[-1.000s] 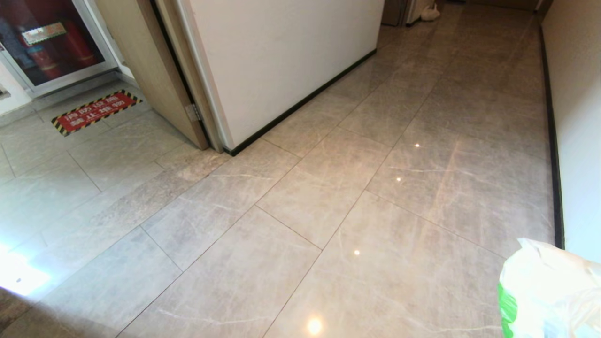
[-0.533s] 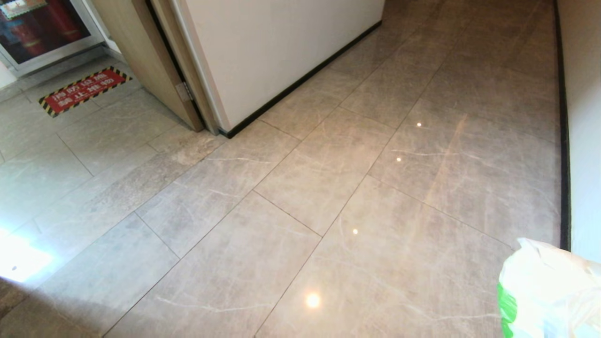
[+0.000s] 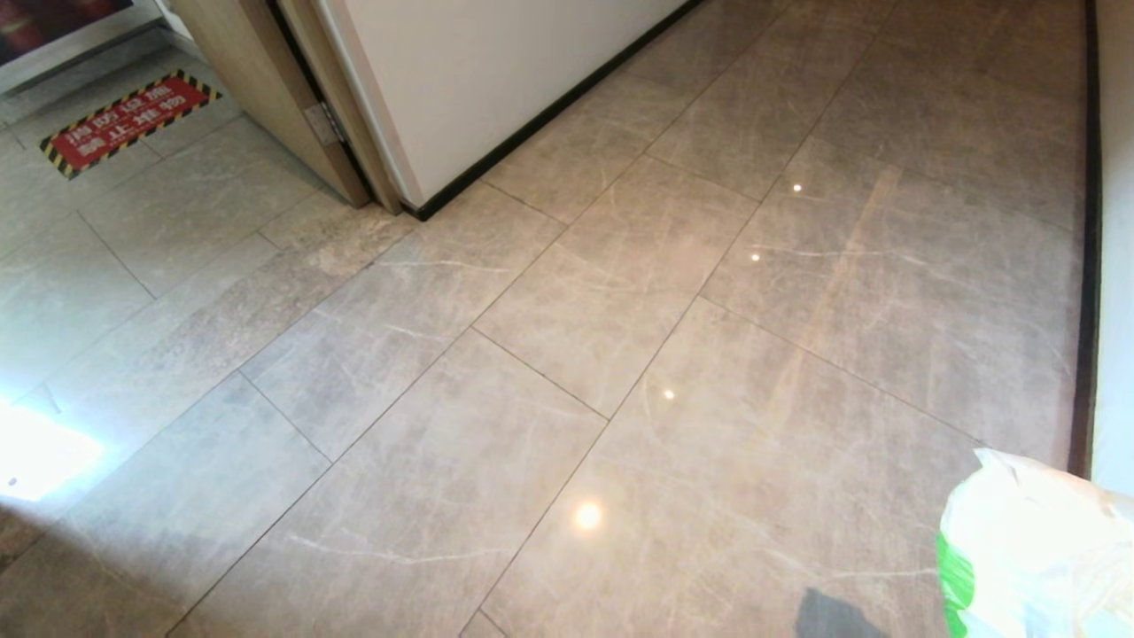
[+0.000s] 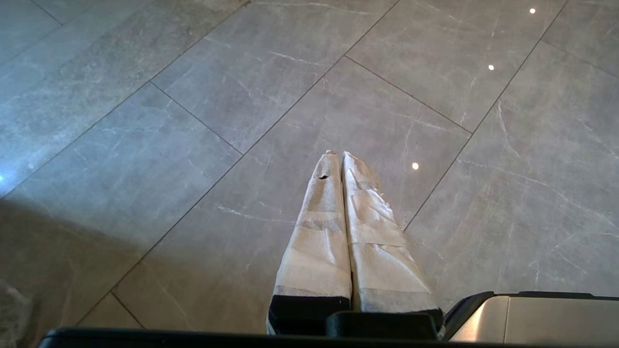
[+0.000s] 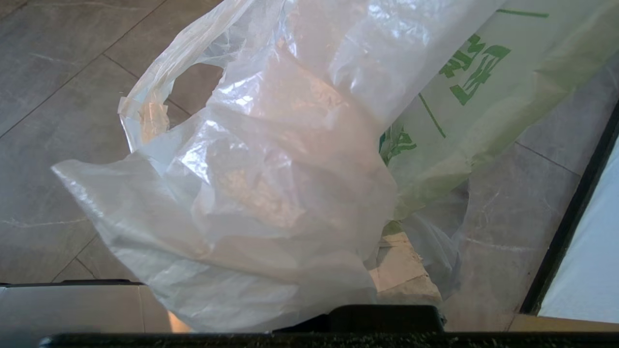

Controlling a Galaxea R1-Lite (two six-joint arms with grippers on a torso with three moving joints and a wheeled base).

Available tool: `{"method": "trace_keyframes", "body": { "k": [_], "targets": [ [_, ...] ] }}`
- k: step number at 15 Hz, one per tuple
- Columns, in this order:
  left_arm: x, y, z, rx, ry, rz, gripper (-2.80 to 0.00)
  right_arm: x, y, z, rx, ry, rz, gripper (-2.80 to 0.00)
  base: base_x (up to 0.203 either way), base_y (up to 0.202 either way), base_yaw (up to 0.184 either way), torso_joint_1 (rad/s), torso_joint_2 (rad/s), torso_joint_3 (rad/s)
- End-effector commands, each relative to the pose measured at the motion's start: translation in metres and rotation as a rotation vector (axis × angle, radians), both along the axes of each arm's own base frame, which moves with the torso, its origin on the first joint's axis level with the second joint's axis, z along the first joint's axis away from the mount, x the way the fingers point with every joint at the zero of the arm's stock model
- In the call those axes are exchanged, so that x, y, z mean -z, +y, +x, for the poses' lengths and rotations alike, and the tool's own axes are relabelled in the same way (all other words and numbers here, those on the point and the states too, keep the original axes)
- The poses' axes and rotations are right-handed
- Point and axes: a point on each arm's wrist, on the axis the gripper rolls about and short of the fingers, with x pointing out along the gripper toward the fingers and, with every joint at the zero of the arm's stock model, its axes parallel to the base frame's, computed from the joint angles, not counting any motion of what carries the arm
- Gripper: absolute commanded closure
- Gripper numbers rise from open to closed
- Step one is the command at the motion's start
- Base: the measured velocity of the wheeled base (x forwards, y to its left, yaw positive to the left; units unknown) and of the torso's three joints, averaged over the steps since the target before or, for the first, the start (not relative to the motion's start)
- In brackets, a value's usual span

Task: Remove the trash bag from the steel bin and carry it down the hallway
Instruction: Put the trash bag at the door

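A: Bag position?
B: Bag (image 5: 271, 183) hangs off the right gripper (image 5: 401, 270), fingers pinched together on the plastic; it sits at the lower right of the head view, over the hallway (image 3: 620, 310) tiles, near the right wall's skirting (image 3: 1083, 266).
A: Left gripper (image 4: 338, 159)?
B: Fingers pressed together, nothing between them, above bare floor.

We note hallway (image 3: 709, 292) of glossy marbled tiles, black skirting (image 3: 549, 111) under cream wall. Trash bag (image 3: 1032, 554), white with green print, at lower right. Red hazard-striped floor sign (image 3: 124, 122) far left.
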Motion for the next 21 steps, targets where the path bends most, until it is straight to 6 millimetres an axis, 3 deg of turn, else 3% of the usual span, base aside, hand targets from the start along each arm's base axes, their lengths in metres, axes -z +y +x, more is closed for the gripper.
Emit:
{"method": "trace_keyframes", "body": {
  "k": [1,8,10,13,17,21],
  "targets": [
    [0.0,0.0,0.0,-0.001,0.0,0.0,0.0,0.0,0.0,0.0,0.0,-0.001,0.0,0.0,0.0,0.0,0.0,0.002,0.0,-0.199],
    [0.0,0.0,0.0,-0.001,0.0,0.001,0.0,-0.004,0.0,-0.001,0.001,-0.022,-0.003,0.0,0.0,0.0,0.0,0.002,0.0,-0.034],
    [0.0,0.0,0.0,-0.001,0.0,0.001,0.0,-0.032,0.0,-0.009,-0.002,-0.056,-0.009,0.0,0.0,0.0,0.0,0.0,0.0,0.0],
    [0.0,0.0,0.0,-0.001,0.0,0.001,0.0,-0.071,-0.001,-0.026,0.037,0.09,-0.009,0.0,0.0,0.0,0.0,0.0,0.0,0.0],
    [0.0,0.0,0.0,-0.001,0.0,0.001,0.0,-0.104,-0.003,0.008,0.147,0.408,-0.055,0.0,0.0,0.0,0.0,0.0,0.0,0.0],
    [0.0,0.0,0.0,-0.001,0.0,0.001,0.0,-0.097,-0.005,0.055,0.182,0.669,-0.146,0.0,0.0,0.0,0.0,0.0,0.0,0.0]
  ]
}}
